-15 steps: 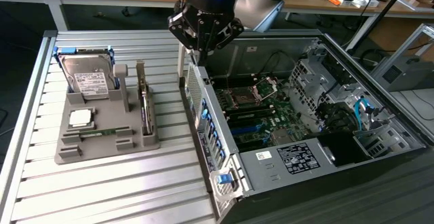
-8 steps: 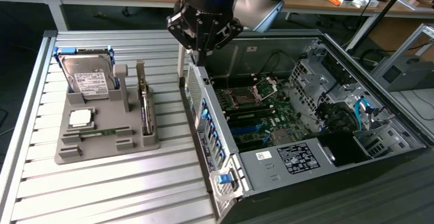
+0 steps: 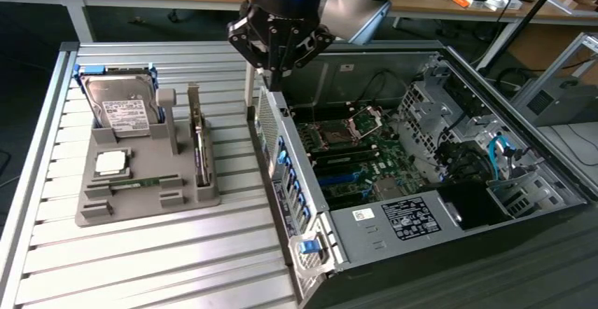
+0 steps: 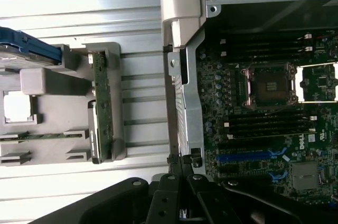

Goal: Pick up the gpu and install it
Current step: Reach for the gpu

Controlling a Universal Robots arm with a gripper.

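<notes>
Tool (image 3: 276,78) closed over case (image 3: 280,156) | gpu (image 3: 199,141) upright in tray (image 3: 140,207) | case label (image 3: 404,218) unreadable

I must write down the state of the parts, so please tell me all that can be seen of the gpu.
The gpu is a thin flat card with a green circuit board, dark components and silvery metal at one end. It stands upright on its long edge in a slot of the grey holder, on the holder's side nearest the open computer case. Only the holder touches it; the gripper is apart from it, above the case's edge.
</notes>
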